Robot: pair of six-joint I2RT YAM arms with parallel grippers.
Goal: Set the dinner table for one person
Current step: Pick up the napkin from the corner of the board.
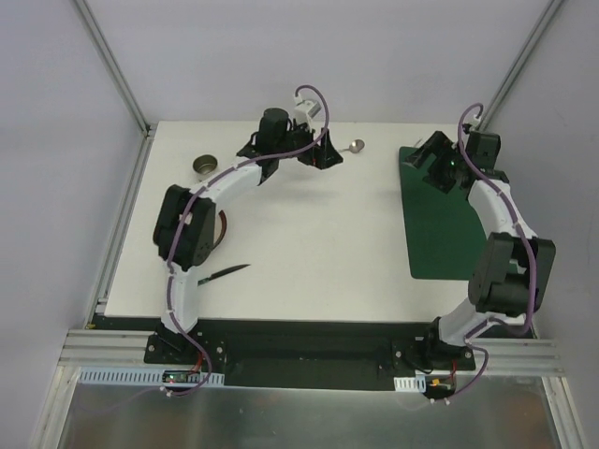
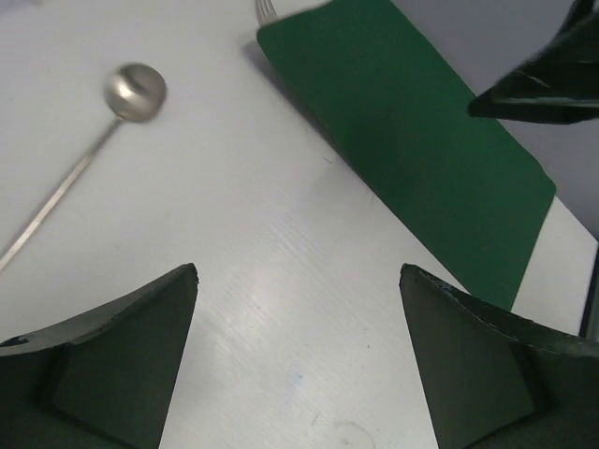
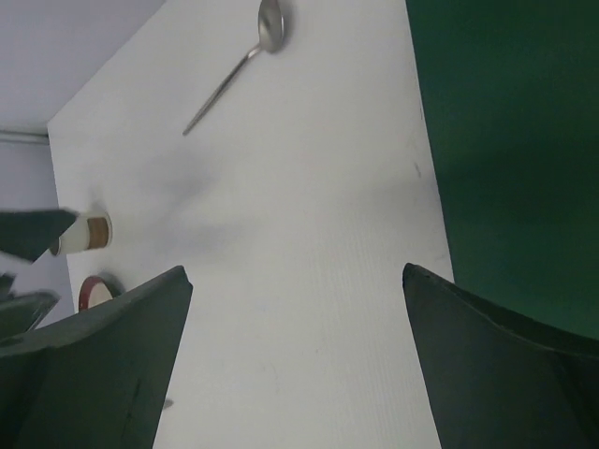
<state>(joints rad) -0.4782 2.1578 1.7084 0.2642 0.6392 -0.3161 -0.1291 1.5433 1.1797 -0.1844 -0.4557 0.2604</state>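
The left gripper [image 2: 298,269] hangs with its jaws spread wide and nothing between them, over the far edge of the dinner table [image 1: 309,243] around its middle, just beside a spoon [image 1: 356,145]. Starting at the tabletop's left side, a cup sits near the far-left corner. A red-rimmed round thing [image 1: 223,229] (probably the plate) is partly hidden under the left arm, and a dark knife [image 1: 225,272] lies toward the near-left corner. The green placemat [image 1: 440,220] runs along the right edge and looks bare. Only fork tines [image 2: 265,9] show beside its far corner, and whether they touch it I cannot tell. The right gripper [image 3: 295,271] hovers over the mat's far end, its jaws also apart and empty. By my reading the setting is hardly begun: the mat is down, and the plate, knife, spoon, fork and cup are not yet gathered on or around it.
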